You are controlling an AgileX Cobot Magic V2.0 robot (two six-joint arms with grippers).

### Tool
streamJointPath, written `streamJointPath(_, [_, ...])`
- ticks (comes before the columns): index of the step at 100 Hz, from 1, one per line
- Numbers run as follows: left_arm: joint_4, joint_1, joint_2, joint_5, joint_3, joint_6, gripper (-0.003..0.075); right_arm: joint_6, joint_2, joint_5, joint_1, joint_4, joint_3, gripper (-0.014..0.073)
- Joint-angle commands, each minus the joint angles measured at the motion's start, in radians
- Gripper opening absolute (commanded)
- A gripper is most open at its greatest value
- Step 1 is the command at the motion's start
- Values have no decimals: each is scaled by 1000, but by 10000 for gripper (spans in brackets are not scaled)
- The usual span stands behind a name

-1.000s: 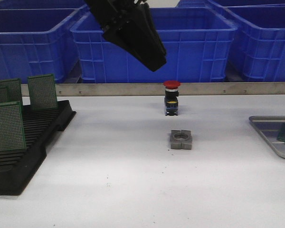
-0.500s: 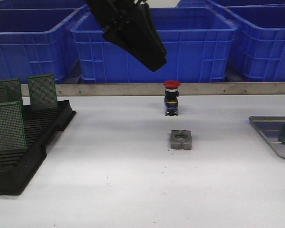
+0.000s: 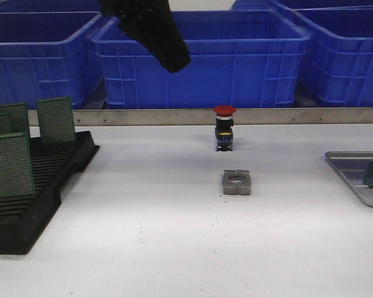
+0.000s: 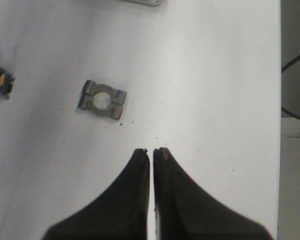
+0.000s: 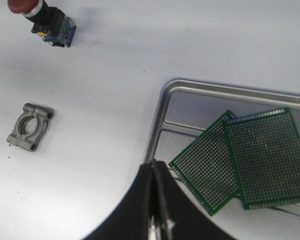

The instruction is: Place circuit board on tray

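the left gripper (image 3: 177,64) hangs high over the table's far side, jaws pinched nearly together on nothing. the boards (image 3: 10,166) stand upright in the rack (image 3: 46,186), down at about 8 o'clock from it in the front view, faces toward the camera. the left arm is plainly nearer them. the right gripper (image 5: 156,172), closed and empty, sits over the tray (image 5: 162,100), where two boards (image 5: 242,160) already lie overlapped.

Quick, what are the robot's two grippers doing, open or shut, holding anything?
Left gripper: shut, holding nothing.
Right gripper: shut, holding nothing.
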Motion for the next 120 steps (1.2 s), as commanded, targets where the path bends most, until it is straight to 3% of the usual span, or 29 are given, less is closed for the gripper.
streamJointPath(1, [-36,40,-73,58,-34,-94,-18,-25,-82,10,-2,37,-16,-60])
streamJointPath(33, [-39,176,-191,47,-27,-201,-18,-207,-290,-177,73,243,139,-60])
streamJointPath(45, [-50,224,-287,-46,38,-204,-18,-317,-383,-281,145,339,205,-60])
streamJointPath(72, [-57,320,-637,-386,389,-196,-17,-461,-594,-328,261,474,278,-60])
streamJointPath(92, [-57,333,-935,-640,648,-196,-17,-569,-767,-363,270,632,387,-60])
streamJointPath(120, [-55,333,-1394,-855,1024,-169,-17,-632,-1044,-375,270,647,536,-60])
